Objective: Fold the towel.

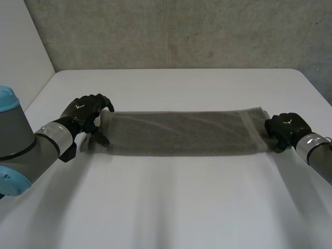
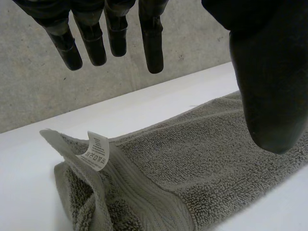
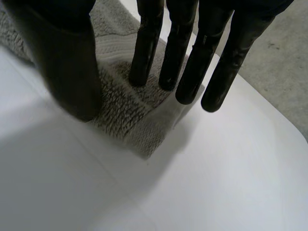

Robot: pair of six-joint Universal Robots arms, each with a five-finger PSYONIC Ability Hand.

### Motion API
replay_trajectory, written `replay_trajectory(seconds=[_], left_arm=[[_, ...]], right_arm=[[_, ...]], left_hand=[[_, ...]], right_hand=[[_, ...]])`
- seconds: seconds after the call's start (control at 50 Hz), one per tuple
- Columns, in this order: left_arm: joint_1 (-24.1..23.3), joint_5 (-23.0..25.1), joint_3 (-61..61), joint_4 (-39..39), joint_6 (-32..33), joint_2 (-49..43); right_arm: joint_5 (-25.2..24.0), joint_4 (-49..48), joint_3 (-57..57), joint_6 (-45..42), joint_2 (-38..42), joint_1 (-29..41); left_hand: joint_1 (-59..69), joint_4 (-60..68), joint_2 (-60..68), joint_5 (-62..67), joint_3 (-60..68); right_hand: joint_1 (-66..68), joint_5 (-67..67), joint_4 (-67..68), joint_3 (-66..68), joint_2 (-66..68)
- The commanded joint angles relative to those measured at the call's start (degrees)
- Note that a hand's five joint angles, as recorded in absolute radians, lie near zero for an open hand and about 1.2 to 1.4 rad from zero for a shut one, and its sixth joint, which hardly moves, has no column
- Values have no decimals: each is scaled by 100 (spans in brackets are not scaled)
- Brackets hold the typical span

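Grip both ends of the towel (image 1: pixel 181 132), stretched across the middle of the tabletop (image 1: pixel 171 202); close the left robot hand (image 1: pixel 85 111), spread above the label (image 2: pixel 96 151) end, and the right robot hand (image 1: pixel 285 127), fingers straight on its end.

Grey towel (image 1: pixel 181 132) with white label (image 2: pixel 96 151) on white table (image 1: pixel 181 207)

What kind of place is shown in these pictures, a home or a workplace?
Most likely a robotics lab, not a home: a white table, a plain grey concrete wall behind it, and robot arms with a left hand and right hand at the ends of a grey towel.
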Motion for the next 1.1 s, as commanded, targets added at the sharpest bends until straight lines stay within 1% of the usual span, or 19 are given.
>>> replay_trajectory(seconds=[0.02, 0.04, 0.18, 0.34, 0.46, 0.56, 0.66, 0.68, 0.7, 0.72, 0.76, 0.78, 0.82, 0.88, 0.9, 0.92, 0.94, 1.06, 1.1], left_arm=[[-8, 0, -8, 4, 2, -10], [-8, 0, -17, 4, 2, -10], [0, 9, 1, 4, 2, -1], [35, 9, -8, 13, 2, 16], [71, 0, -8, 13, -6, 51], [79, 0, -8, 13, -7, 69], [71, -26, -8, 13, -7, 69], [62, -53, -17, 13, -7, 69], [62, -88, -17, 13, -7, 69], [62, -88, -17, 13, -7, 69], [62, -149, -17, 13, -7, 69], [62, -150, -17, 13, -7, 69], [62, -158, -17, 13, -7, 69], [79, -158, -34, 13, -7, 69], [97, -158, -60, 13, -7, 69], [97, -158, -87, 48, -7, 78], [97, -158, -87, 48, -7, 78], [97, -158, -219, 241, 2, 87], [97, -150, -228, 259, 2, 87]], right_arm=[[-3, 10, -49, -188, 81, -4], [-3, 18, -58, -206, 81, -13], [15, 106, -5, -285, 37, -312], [41, 317, -111, -1067, -113, -1050], [463, 941, -603, -1603, -350, -1059], [762, 1143, -1051, -1436, -587, -75], [1183, 1143, -1857, -901, -544, 1924], [1184, 1143, -1860, -900, -543, 1929], [1332, 1143, -2121, -796, -404, 2477], [1333, 1143, -2123, -795, -403, 2483], [1552, 1126, -2709, -654, 78, 3637], [1553, 1126, -2712, -654, 81, 3643], [1649, 1108, -3202, -628, 623, 4492], [1676, 1108, -3442, -636, 951, 4724], [1685, 1178, -3677, -671, 1246, 4872], [1711, 1257, -3818, -671, 1458, 4934], [1711, 1258, -3820, -672, 1460, 4935], [1869, 1591, -3855, -558, 1557, 4813], [1931, 1662, -3776, -408, 1469, 4654]], left_hand=[[-452, -451, -382, -324, -410], [-452, -451, -382, -324, -410], [-452, -451, -382, -324, -410], [-452, -451, -382, -324, -410], [-452, -451, -382, -324, -410], [-452, -451, -382, -324, -410], [-452, -451, -382, -324, -410], [-452, -451, -382, -324, -410], [-452, -451, -382, -324, -410], [-452, -451, -382, -324, -410], [-452, -451, -382, -324, -410], [-452, -451, -382, -324, -410], [-452, -451, -382, -324, -410], [-452, -451, -382, -324, -410], [-452, -451, -382, -324, -410], [-452, -451, -382, -324, -410], [-452, -451, -382, -324, -410], [-452, -451, -382, -324, -410], [-452, -451, -382, -324, -410]], right_hand=[[2458, 2461, 2449, 2438, 2418], [3002, 3005, 2993, 2981, 2961], [3007, 3010, 2998, 2987, 2967], [3007, 3010, 2998, 2987, 2967], [3007, 3010, 2998, 2987, 2967], [3007, 3010, 2998, 2987, 2967], [3007, 3010, 2998, 2987, 2967], [3007, 3010, 2998, 2987, 2967], [3007, 3010, 2998, 2987, 2967], [3007, 3010, 2998, 2987, 2967], [3007, 3010, 2998, 2987, 2967], [3007, 3010, 2998, 2987, 2967], [3007, 3010, 2998, 2987, 2967], [3007, 3010, 2998, 2987, 2967], [2363, 2367, 2355, 2343, 2323], [-457, -454, -466, -477, -498], [-486, -482, -494, -506, -526], [-3422, -3419, -3431, -3443, -3463], [-3463, -3460, -3472, -3483, -3503]])
